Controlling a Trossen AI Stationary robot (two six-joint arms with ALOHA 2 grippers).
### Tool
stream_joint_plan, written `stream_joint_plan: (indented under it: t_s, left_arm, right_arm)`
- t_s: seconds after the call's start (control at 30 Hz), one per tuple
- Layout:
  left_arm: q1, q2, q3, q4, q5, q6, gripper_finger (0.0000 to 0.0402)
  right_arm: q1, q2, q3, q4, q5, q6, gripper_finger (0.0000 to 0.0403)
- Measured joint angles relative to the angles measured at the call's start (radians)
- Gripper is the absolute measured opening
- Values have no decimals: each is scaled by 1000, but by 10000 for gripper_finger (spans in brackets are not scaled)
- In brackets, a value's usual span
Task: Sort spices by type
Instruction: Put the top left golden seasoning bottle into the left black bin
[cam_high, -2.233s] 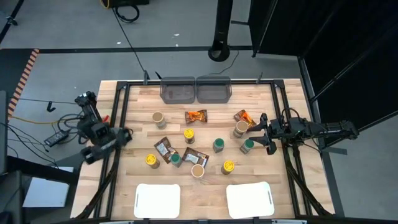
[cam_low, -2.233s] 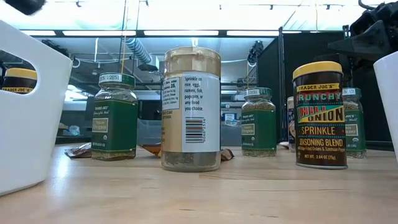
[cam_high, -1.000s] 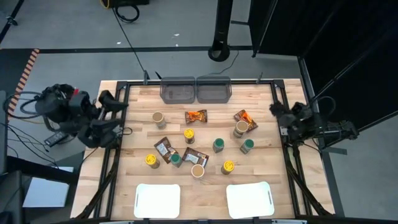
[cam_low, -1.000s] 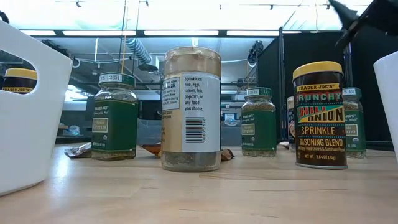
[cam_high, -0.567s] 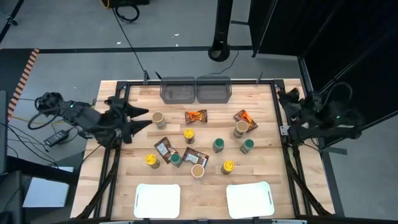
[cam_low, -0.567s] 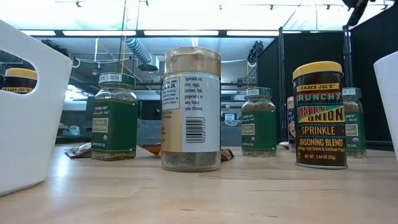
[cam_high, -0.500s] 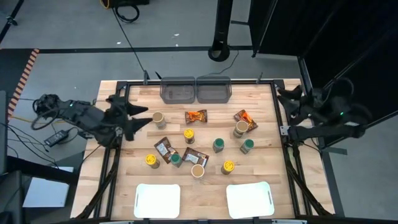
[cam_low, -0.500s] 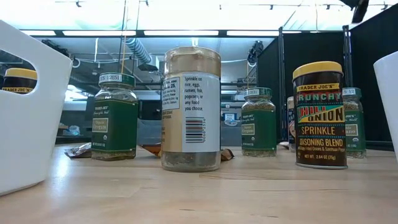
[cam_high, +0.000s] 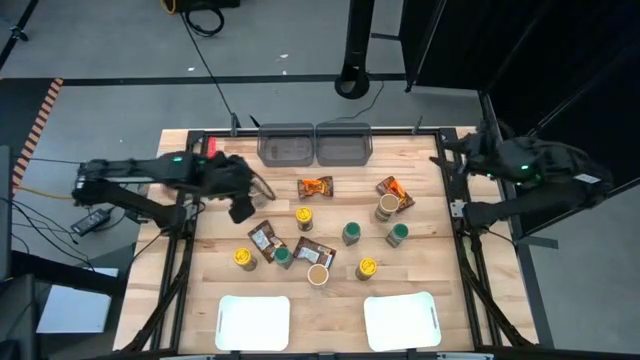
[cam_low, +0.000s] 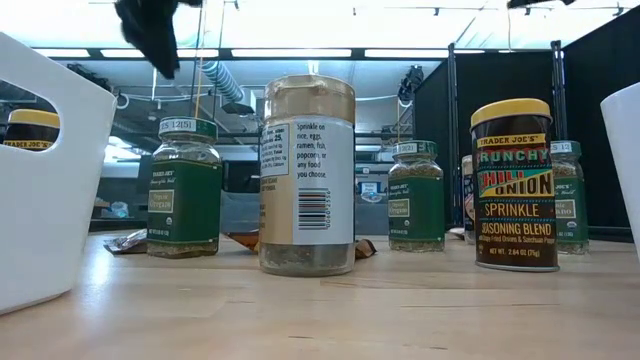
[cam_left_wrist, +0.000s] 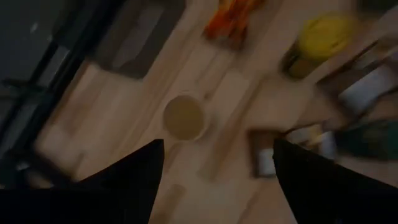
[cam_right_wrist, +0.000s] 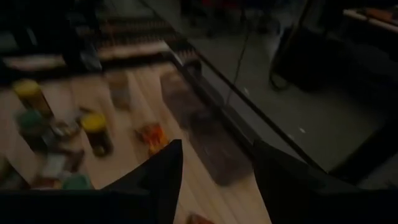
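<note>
Spice jars with yellow (cam_high: 304, 216), green (cam_high: 351, 233) and tan (cam_high: 387, 207) lids stand on their bases mid-table. Orange packets (cam_high: 315, 186) and brown packets (cam_high: 263, 238) lie flat among them. My left gripper (cam_high: 243, 205) is open and hovers above the far-left tan-lidded jar (cam_left_wrist: 185, 117). That jar shows between the fingers in the left wrist view; the arm partly hides it from above. My right gripper (cam_high: 445, 152) is open, high over the table's far right rail, touching nothing.
Two grey bins (cam_high: 286, 146) (cam_high: 344, 146) sit at the far edge and two white trays (cam_high: 253, 322) (cam_high: 402, 321) at the near edge. Black rails run along the left and right sides. Bare wood lies between the jars and the trays.
My left arm has swung in from beyond the table's left edge, reaching right over the table to above the far-left tan-lidded jar. My right arm has pulled back from the jars and moved toward the far right corner. No spice has moved.
</note>
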Motion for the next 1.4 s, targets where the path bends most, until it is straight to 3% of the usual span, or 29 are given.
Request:
stream_joint_plan:
  t_s: [0.2, 0.3, 0.4, 0.7, 1.0, 1.2, 1.4]
  left_arm:
    - [85, 159, 3, 9, 50, 220, 301]
    - [128, 199, 3, 49, 121, 322, 301]
    - [164, 209, 3, 52, 129, 394, 307]
    - [277, 126, -4, 100, 195, 447, 348]
    - [286, -5, -106, 129, 242, 565, 349]
    - [286, -10, -186, 255, 239, 604, 349]
    - [286, 5, -252, 281, 250, 606, 349]
  right_arm:
    - [0, 65, 1, -75, 12, 26, 204]
    - [0, 76, 1, -81, 12, 35, 219]
    - [0, 78, 1, -81, 12, 38, 243]
    - [0, 81, 1, -84, 12, 46, 302]
    - [0, 95, 1, -96, 13, 41, 303]
    - [0, 102, 1, -112, 14, 39, 302]
    - [0, 104, 1, -121, 15, 42, 302]
